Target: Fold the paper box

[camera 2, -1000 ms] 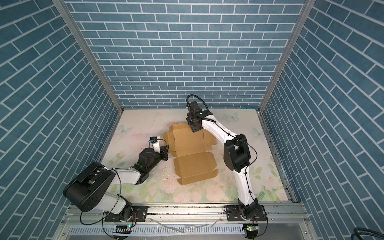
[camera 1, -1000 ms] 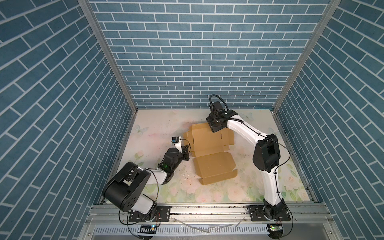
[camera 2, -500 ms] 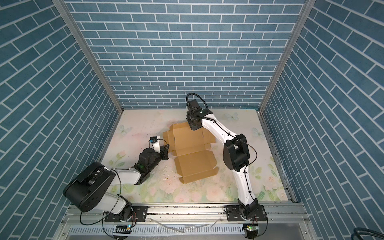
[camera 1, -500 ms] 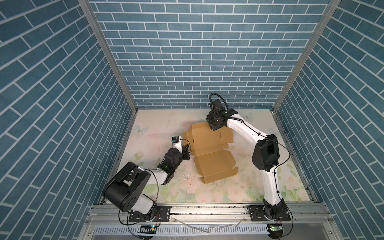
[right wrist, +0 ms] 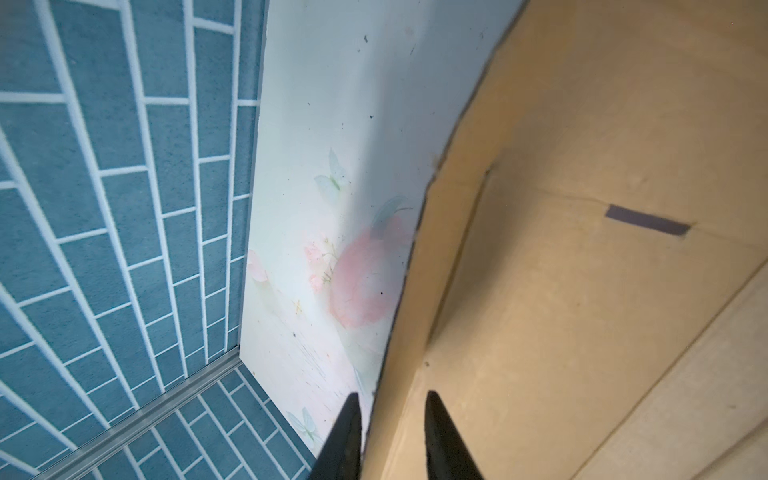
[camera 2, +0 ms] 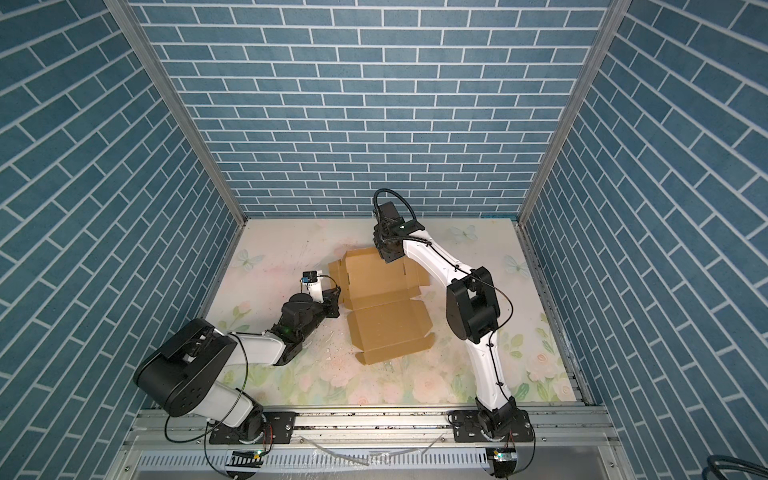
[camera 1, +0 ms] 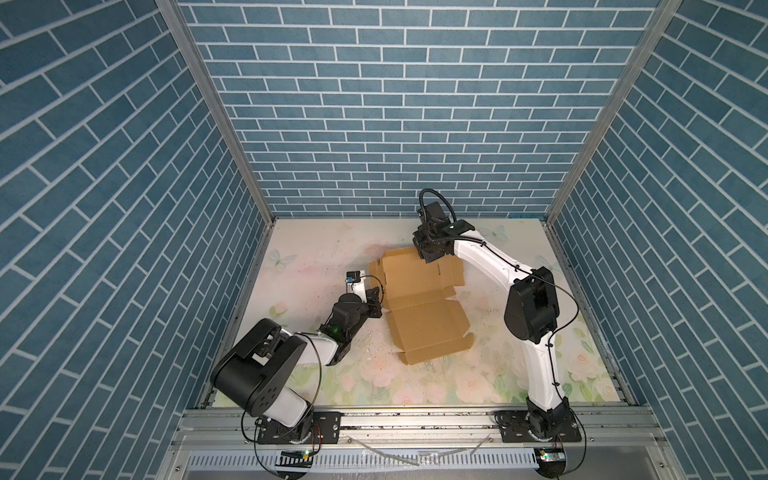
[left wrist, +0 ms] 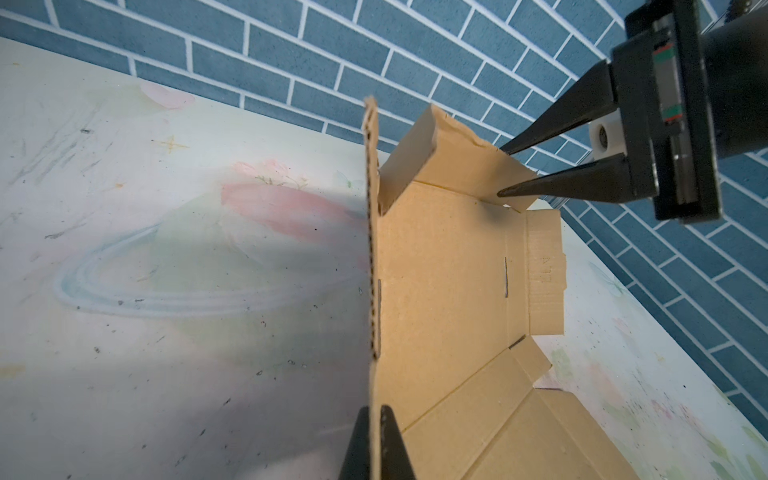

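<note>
Blue brick-pattern walls (camera 1: 374,104) all round, and a pale floral tabletop (camera 1: 316,249) that's pretty scuffed and speckled.

Starting on the left, the left gripper (left wrist: 376,415) is pinched tight on the raw corrugated edge of the left side flap of the paper box (camera 1: 424,316), and that flap stands upright. In the left wrist view the frame cuts its fingers off, so only the tips show. In both top views it's mostly lost against its own dark wrist.

The box sits mid-table, opened out with the inner face up and the big near panel lying flat.

Over on the right, the right gripper (left wrist: 503,172) has a finger on either side of the tipped-up far flap. There's a visible gap, so it's partly open and not squeezing as far as I can see. From above, its tips hide under the wrist.

The right wrist view is soft and super close, with cardboard and a dark slot (right wrist: 646,222) on the right, wall and tabletop on the left, and the fingertips at the bottom.

Writing: something faint is pressed into the right side tab (left wrist: 544,270), but I can't read it.
</note>
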`<state>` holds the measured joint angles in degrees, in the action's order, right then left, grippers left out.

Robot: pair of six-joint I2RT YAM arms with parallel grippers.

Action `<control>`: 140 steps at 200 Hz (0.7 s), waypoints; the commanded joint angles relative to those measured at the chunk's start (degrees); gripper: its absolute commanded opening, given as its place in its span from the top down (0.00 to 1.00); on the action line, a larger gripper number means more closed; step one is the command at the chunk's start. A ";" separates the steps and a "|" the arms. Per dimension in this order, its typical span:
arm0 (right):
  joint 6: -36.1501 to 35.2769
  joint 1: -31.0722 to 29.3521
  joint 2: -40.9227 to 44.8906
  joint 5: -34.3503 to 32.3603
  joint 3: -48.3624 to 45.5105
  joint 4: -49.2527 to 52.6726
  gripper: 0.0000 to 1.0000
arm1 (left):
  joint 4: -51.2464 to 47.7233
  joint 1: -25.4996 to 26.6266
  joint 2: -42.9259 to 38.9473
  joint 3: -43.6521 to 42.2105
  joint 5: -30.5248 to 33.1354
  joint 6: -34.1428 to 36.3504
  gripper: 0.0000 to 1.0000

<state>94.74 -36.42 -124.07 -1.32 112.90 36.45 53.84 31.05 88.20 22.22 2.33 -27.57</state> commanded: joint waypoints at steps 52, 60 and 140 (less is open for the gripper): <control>3.09 -0.26 1.90 0.43 -4.54 -1.43 0.69 | 2.49 0.68 1.61 3.06 -0.26 -0.10 1.00; 3.08 -0.25 1.92 0.29 -4.54 -1.63 0.69 | 2.47 0.77 1.49 3.12 -0.43 -0.10 1.00; 1.68 -0.09 1.54 -0.77 -3.30 -1.78 0.91 | 1.72 1.96 0.87 3.25 -0.33 -0.63 1.00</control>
<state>95.85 -36.47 -124.03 -1.30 110.13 33.19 53.87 32.51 89.62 24.10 2.00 -27.86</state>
